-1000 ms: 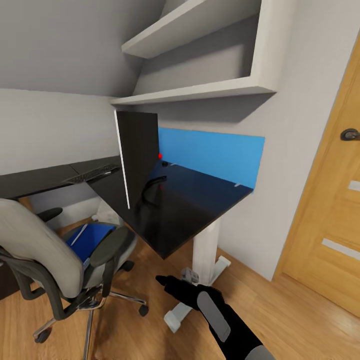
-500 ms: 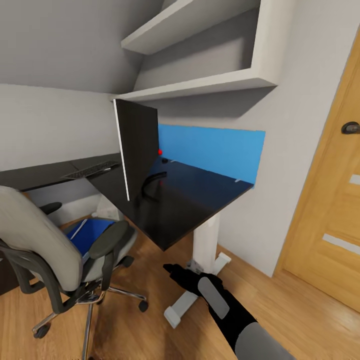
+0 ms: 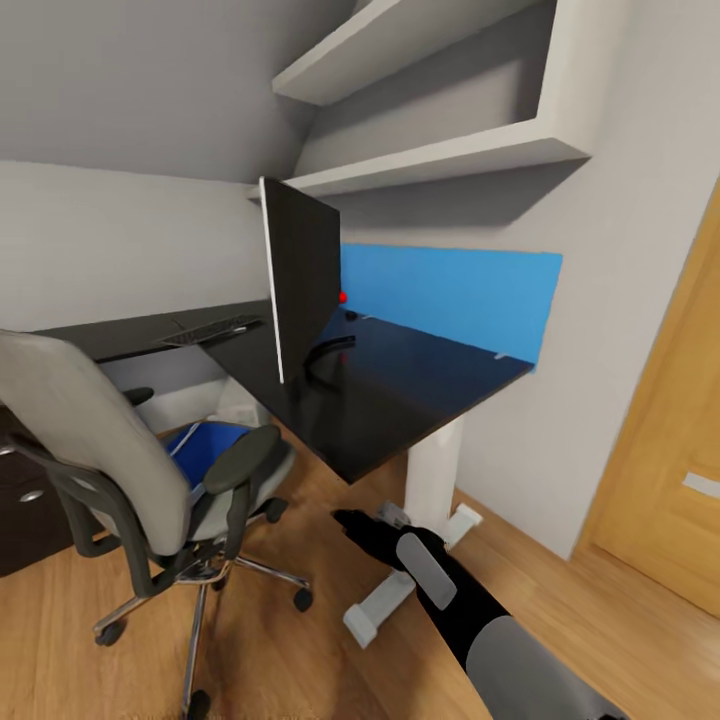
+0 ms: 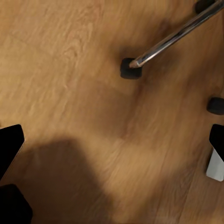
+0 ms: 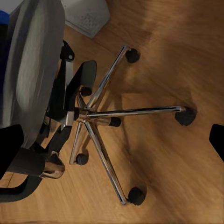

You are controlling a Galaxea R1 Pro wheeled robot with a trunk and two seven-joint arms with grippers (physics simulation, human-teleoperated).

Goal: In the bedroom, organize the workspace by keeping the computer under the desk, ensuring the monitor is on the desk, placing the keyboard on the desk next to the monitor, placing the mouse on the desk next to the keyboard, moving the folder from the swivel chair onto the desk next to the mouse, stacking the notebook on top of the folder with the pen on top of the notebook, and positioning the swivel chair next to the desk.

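Monitor (image 3: 303,275): we are seeing it standing upright on the table (image 3: 400,395), edge-on to us, its long axis running away toward the blue back panel (image 3: 450,295), black face turned to the right, red dot at the far lower corner, curved black stand beneath it.

Keyboard (image 3: 212,331): we are finding it lying flat on the table's left wing, behind the monitor's near edge, long axis running left to right.

Folder (image 3: 205,445): blue, lying flat on the seat of the swivel chair (image 3: 130,470), partly hidden by an armrest.

Swivel chair: we are viewing it from behind and to the side, backrest toward us, standing just beside the table's near corner; the right wrist view is showing its chrome five-star base (image 5: 100,116) and castors from above.

Computer (image 5: 86,16): a pale box we are glimpsing on the floor beyond the chair.

Room: grey walls, light wood floor (image 3: 300,660), white wall shelves (image 3: 430,160) above the table, wooden door (image 3: 670,480) at right.

Right end effector (image 3: 350,522): hanging low over the floor near the table's white leg (image 3: 432,485), touching nothing; we cannot tell how far its fingers are parted.

Left end effector: dark fingertips (image 4: 10,142) are showing spread at the edges of the left wrist view above bare floor, released and empty.
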